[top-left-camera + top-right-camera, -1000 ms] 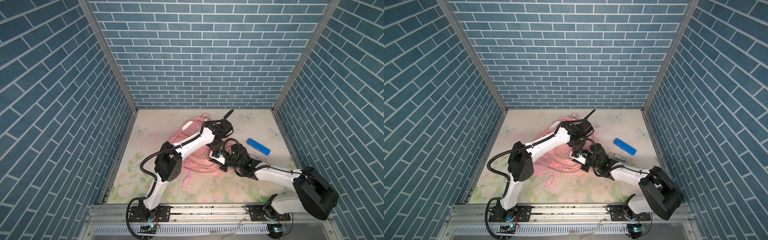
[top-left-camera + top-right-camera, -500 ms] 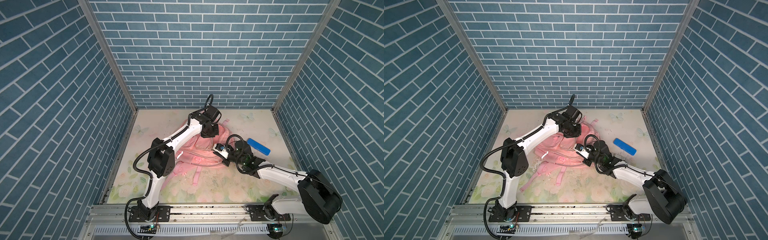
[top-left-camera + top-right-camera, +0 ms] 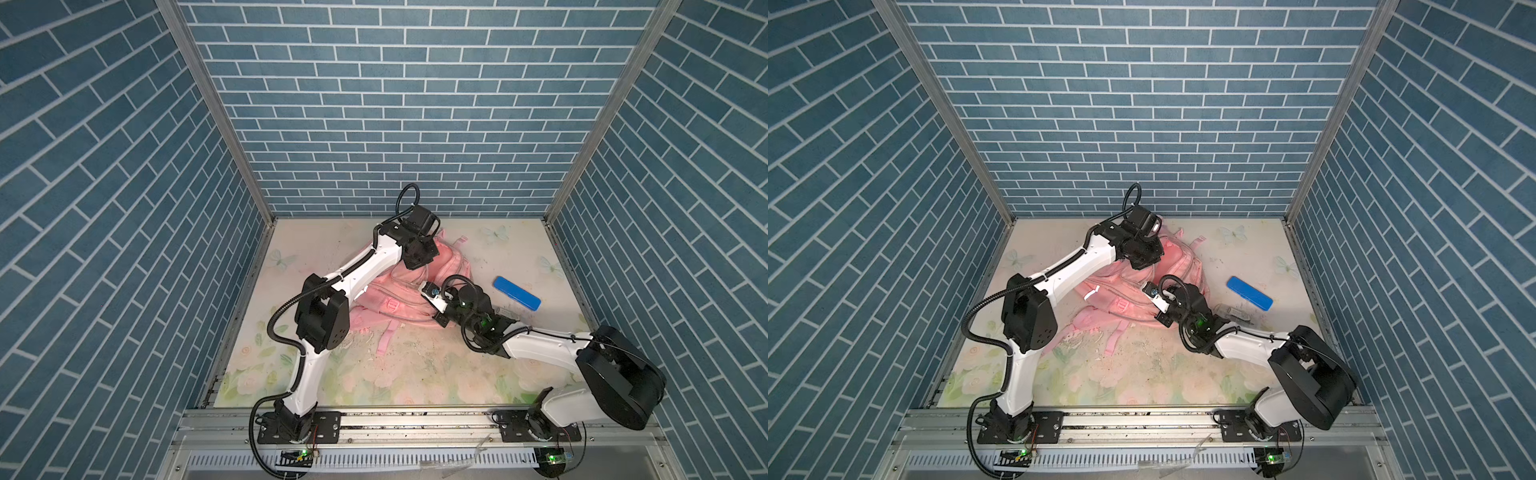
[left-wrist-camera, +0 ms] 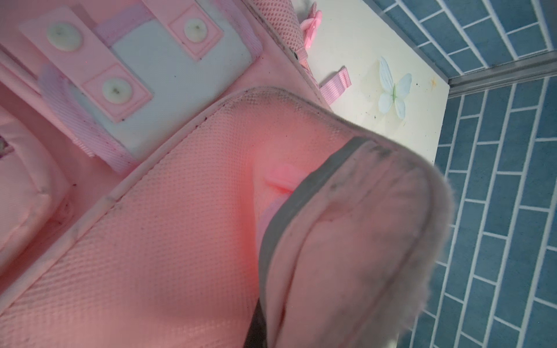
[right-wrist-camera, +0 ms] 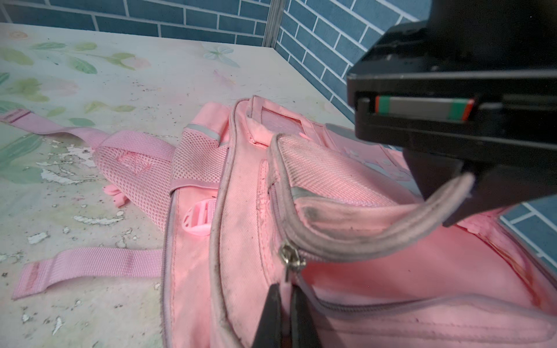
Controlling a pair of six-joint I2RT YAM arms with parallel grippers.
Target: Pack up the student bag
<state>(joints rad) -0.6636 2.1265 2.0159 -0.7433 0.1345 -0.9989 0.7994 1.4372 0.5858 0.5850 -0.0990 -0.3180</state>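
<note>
The pink student bag (image 3: 395, 297) (image 3: 1133, 295) lies mid-table, its top toward the back wall. My left gripper (image 3: 419, 259) (image 3: 1144, 257) is shut on the rim of the bag's main opening and holds it raised; the right wrist view shows that rim (image 5: 391, 223) pinched in its black jaws. In the left wrist view bag fabric (image 4: 180, 226) hides those jaws. My right gripper (image 5: 286, 313) (image 3: 432, 299) is shut on the pink pull tab under the metal zipper slider (image 5: 291, 256). The pink inside (image 5: 422, 271) shows through the gap.
A flat blue case (image 3: 516, 292) (image 3: 1249, 293) lies on the floral table right of the bag. A small clear item (image 3: 1231, 312) sits beside my right forearm. Pink straps (image 3: 384, 340) trail toward the front edge. Blue brick walls close three sides.
The left gripper has moved toward the back wall and lifted the bag's rim, so the flat bag bulged up. The right gripper shifted slightly back with the zipper tab.
</note>
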